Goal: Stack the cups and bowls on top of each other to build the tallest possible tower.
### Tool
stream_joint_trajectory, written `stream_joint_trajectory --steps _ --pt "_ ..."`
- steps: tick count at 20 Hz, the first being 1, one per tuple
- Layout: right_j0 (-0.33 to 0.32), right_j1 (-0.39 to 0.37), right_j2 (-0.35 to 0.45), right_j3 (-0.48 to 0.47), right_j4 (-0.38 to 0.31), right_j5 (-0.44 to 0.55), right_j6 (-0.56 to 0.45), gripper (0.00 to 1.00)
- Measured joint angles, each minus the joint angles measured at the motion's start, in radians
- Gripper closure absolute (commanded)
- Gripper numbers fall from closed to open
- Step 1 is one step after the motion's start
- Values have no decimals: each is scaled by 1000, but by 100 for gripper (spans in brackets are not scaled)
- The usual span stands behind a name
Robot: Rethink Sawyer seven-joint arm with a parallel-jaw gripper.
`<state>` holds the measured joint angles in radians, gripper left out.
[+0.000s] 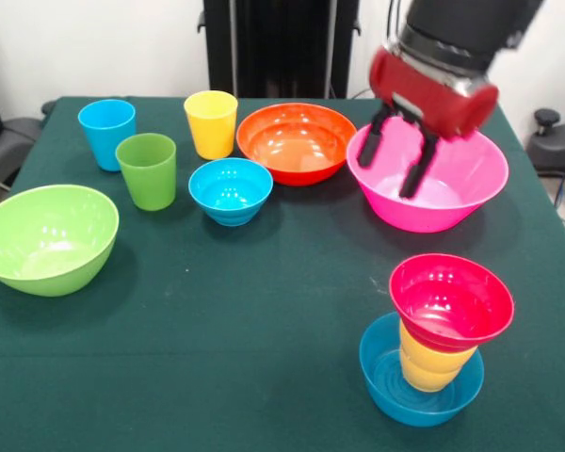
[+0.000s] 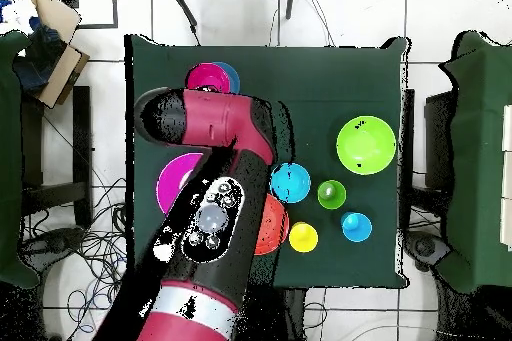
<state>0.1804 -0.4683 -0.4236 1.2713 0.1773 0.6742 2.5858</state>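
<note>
Tool (image 1: 401, 157) spread, nothing between its fingers, hanging in front of the pink bowl (image 1: 457, 193) at the bench's (image 1: 264, 311) far side. Small stack in front: red bowl (image 1: 450, 301) tilted on a yellow-orange cup (image 1: 431, 363), inside a blue bowl (image 1: 419, 391). Orange bowl (image 1: 296, 141), second blue bowl (image 1: 230, 190), yellow cup (image 1: 211, 122), green cup (image 1: 148, 169), light blue cup (image 1: 106, 132) and lime bowl (image 1: 47, 237) stand loose.

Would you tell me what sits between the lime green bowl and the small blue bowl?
In the front view, only the green plastic cup sits between the lime green bowl and small blue bowl.
</note>
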Motion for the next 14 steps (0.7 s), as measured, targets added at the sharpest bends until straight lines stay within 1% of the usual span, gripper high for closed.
stream_joint_trajectory --steps 2,4,7,14 --pt "-7 -22 0 18 0 0 0 0" --pt "-28 -75 2 58 -1 0 0 0" --pt "-47 -116 3 87 -2 0 0 0" --pt "-82 -172 13 125 -5 0 0 0"
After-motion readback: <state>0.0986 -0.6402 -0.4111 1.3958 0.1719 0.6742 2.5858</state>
